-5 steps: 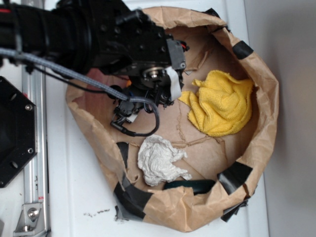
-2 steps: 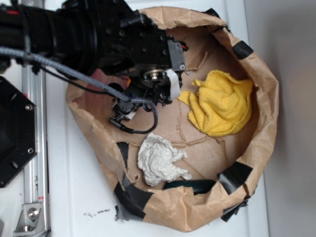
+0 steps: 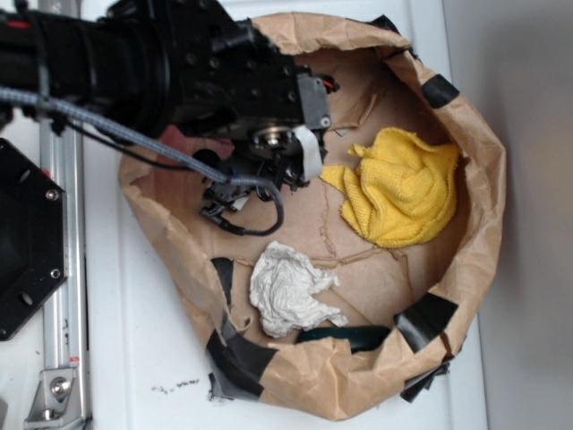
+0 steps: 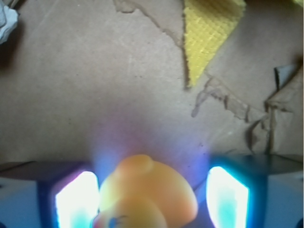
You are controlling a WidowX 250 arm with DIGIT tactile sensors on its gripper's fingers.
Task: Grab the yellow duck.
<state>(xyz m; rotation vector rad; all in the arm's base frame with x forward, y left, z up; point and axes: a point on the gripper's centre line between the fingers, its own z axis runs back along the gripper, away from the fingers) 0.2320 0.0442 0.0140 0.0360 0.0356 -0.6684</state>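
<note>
In the wrist view, the yellow duck (image 4: 145, 194) sits on the brown paper floor directly between the two glowing fingers (image 4: 76, 199) of the gripper (image 4: 151, 202), with a visible gap on each side, so the gripper is open and holds nothing. In the exterior view, the gripper (image 3: 260, 175) is lowered into the left part of the paper bag (image 3: 474, 215) on the white counter (image 3: 152, 340), and the arm hides the duck. A yellow cloth (image 3: 398, 188) lies well to the right, and a white paper wad (image 3: 291, 291) lies apart near the front rim.
</note>
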